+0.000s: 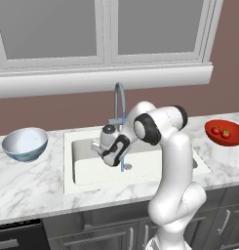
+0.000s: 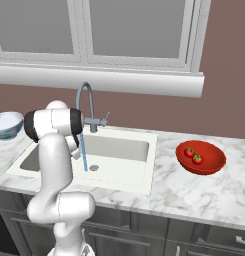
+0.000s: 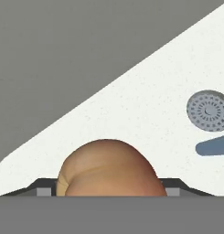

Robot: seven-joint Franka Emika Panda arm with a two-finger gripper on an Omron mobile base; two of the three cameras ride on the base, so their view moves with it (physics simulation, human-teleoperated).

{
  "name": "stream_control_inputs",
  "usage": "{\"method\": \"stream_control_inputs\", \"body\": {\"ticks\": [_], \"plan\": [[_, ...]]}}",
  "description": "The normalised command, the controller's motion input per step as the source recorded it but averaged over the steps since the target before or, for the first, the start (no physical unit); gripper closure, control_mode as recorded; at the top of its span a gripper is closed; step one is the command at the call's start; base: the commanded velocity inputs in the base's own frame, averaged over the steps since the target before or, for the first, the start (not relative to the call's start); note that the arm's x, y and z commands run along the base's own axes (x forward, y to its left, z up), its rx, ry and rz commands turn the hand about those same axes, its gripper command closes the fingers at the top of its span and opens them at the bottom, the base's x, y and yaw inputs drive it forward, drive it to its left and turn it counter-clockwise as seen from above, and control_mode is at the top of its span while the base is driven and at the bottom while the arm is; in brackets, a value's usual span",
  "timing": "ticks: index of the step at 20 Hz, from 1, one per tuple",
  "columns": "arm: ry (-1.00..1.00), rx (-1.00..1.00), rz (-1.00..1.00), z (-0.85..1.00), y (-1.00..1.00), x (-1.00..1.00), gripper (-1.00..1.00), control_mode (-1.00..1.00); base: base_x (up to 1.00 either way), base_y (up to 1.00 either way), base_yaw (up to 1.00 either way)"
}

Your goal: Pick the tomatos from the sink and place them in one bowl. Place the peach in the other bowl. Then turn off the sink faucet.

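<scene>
The orange-tan peach (image 3: pixel 106 169) sits between my gripper's (image 3: pixel 109 191) two fingertips, which press on its sides just above the white sink floor (image 3: pixel 145 105). From the left base view my gripper (image 1: pixel 95 145) is low inside the sink (image 1: pixel 91 171), left of the faucet (image 1: pixel 119 97). Water runs from the spout in a thin stream (image 1: pixel 122 163) toward the drain (image 3: pixel 208 111). Both tomatos (image 1: pixel 216 130) (image 1: pixel 226 133) lie in the red bowl (image 1: pixel 209 128) on the right counter. The white and pale blue bowl (image 1: pixel 24 144) stands on the left counter with nothing in it.
White marble counter (image 1: pixel 38 180) surrounds the sink. A window sill (image 1: pixel 101 80) runs above the faucet. My own arm (image 2: pixel 54 150) stands in front of the sink's left half in the right base view. Cabinet doors (image 2: pixel 144 235) lie below the counter edge.
</scene>
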Motion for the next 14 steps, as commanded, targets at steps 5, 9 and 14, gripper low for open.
{"method": "stream_control_inputs", "body": {"ticks": [5, 9, 14], "plan": [[-0.11, 0.00, 0.00, 0.35, 0.00, -0.39, 1.00, -1.00, 0.00, 0.00, 0.00], [-0.13, 0.00, 0.01, 0.22, 0.00, -0.33, 1.00, -1.00, 0.00, 0.00, 0.00], [-0.09, 0.00, 0.02, 0.08, 0.00, -0.34, 1.00, -1.00, 0.00, 0.00, 0.00]]}}
